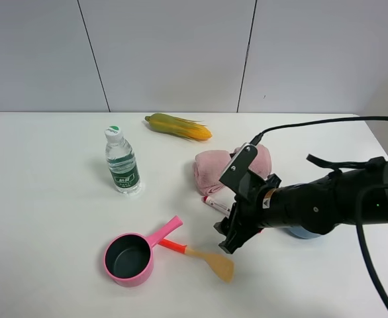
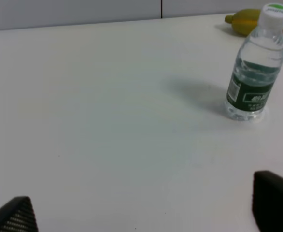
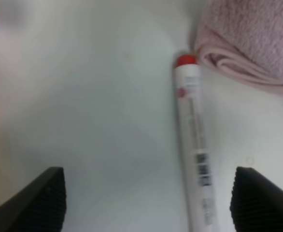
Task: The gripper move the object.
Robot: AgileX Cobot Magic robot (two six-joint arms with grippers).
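The white marker pen (image 1: 215,204) with a red cap lies flat on the table, its capped end next to the pink towel (image 1: 230,169). My right gripper (image 1: 228,237) hovers just above it, open. In the right wrist view the pen (image 3: 192,140) lies between the two dark fingers (image 3: 45,195), nearer the right one, and nothing is held. My left gripper (image 2: 144,212) is open and empty over bare table; it does not show in the exterior high view.
A water bottle (image 1: 122,161) stands at the left, and shows in the left wrist view (image 2: 255,67). A corn cob (image 1: 179,126) lies at the back. A pink pot (image 1: 129,258) and an orange-handled wooden spatula (image 1: 200,255) lie near the front. A blue object (image 1: 303,232) sits under the right arm.
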